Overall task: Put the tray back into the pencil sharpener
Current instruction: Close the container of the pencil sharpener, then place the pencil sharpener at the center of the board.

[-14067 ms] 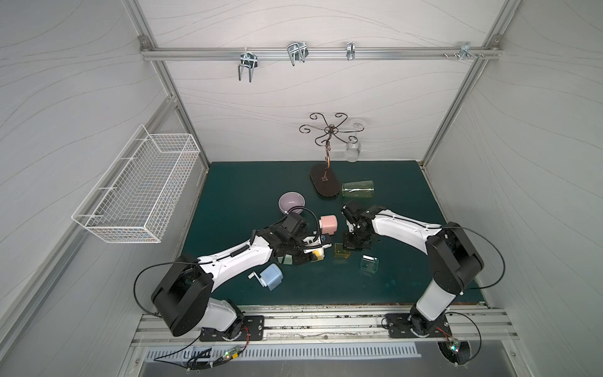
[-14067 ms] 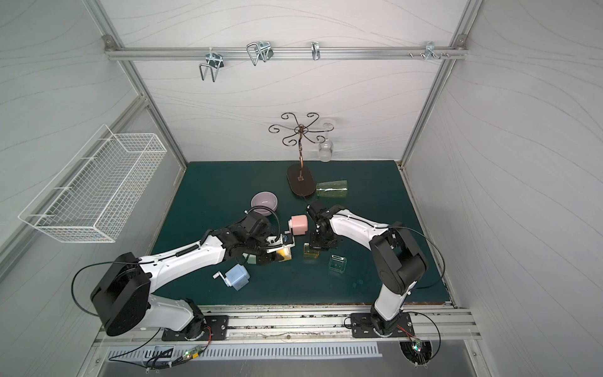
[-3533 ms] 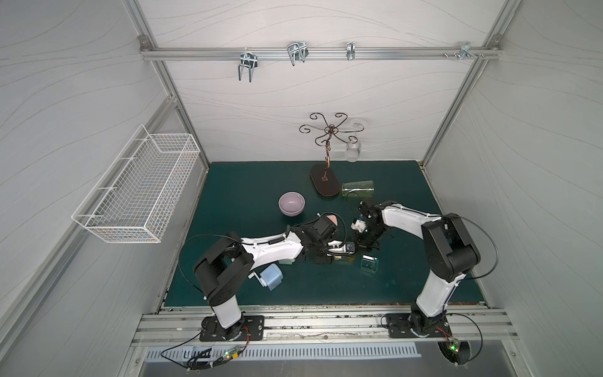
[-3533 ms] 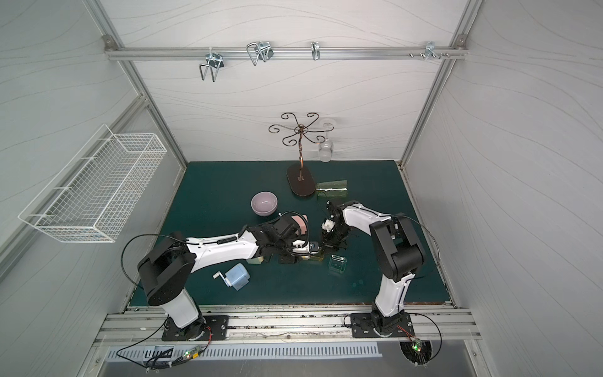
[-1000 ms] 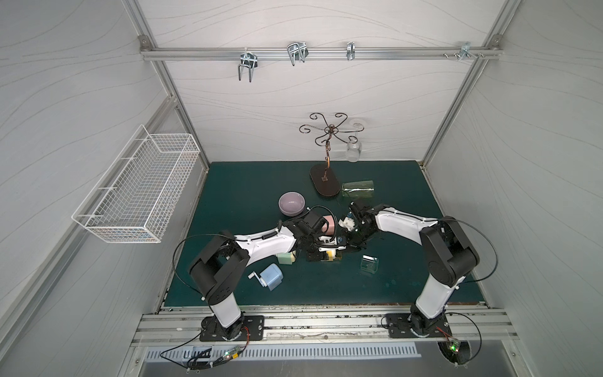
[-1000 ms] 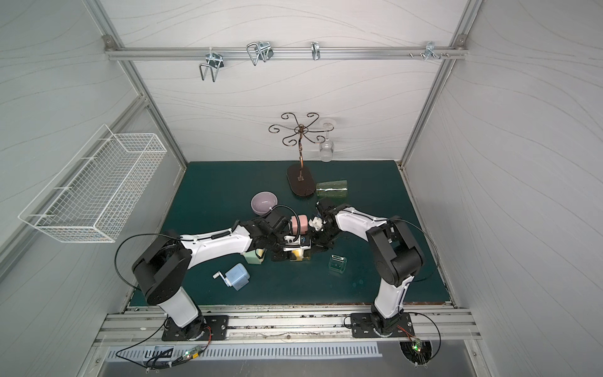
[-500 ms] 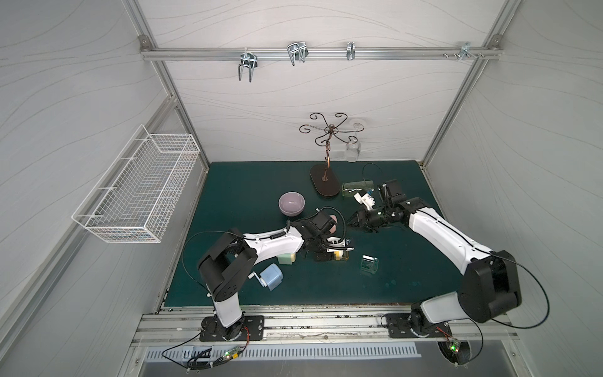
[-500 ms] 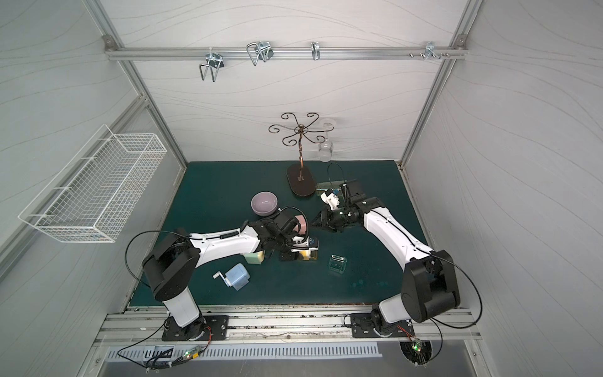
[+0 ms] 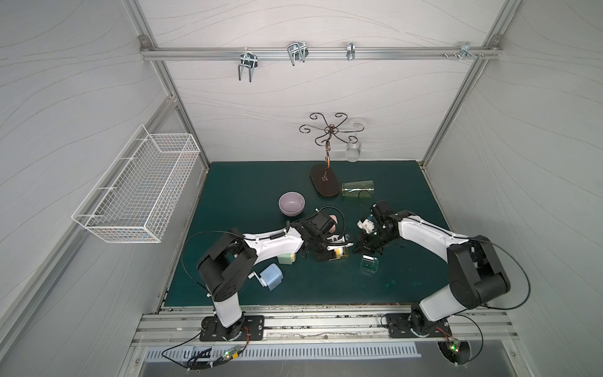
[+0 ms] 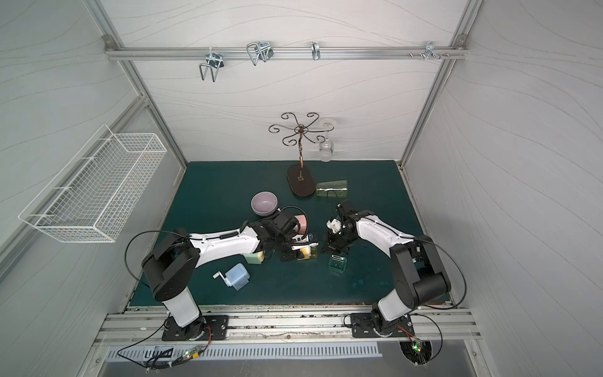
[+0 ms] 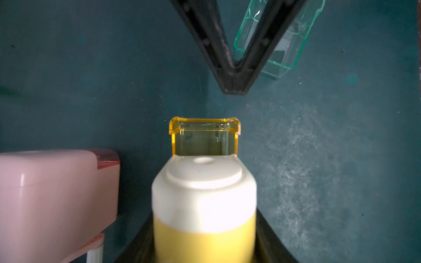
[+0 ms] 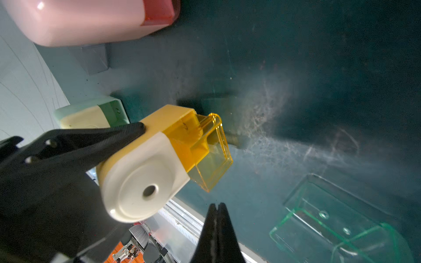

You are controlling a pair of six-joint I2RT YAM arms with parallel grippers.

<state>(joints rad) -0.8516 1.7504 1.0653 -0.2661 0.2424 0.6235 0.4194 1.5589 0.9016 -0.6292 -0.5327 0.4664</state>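
My left gripper (image 9: 327, 254) is shut on the yellow pencil sharpener (image 12: 141, 173) with a white face, holding it just above the green mat. The clear yellow tray (image 12: 209, 154) sits partly inside the sharpener, with about half of it sticking out of the side. That free end (image 11: 204, 136) points toward my right gripper (image 12: 217, 209), which is shut and empty a short way off, not touching it. In both top views the sharpener (image 10: 306, 253) is near the mat's middle, with the right gripper (image 10: 332, 249) just to its right.
A clear green tray (image 9: 369, 263) lies beside the right gripper. A pink sharpener (image 11: 57, 193), a green one (image 9: 287, 258) and a blue one (image 9: 270, 276) are around the left arm. A purple bowl (image 9: 291, 204), a glass stand (image 9: 324, 182) and a lying green glass (image 9: 357, 189) are behind.
The right gripper has closed and come back down beside the tray's free end. The left gripper still holds the sharpener in about the same place.
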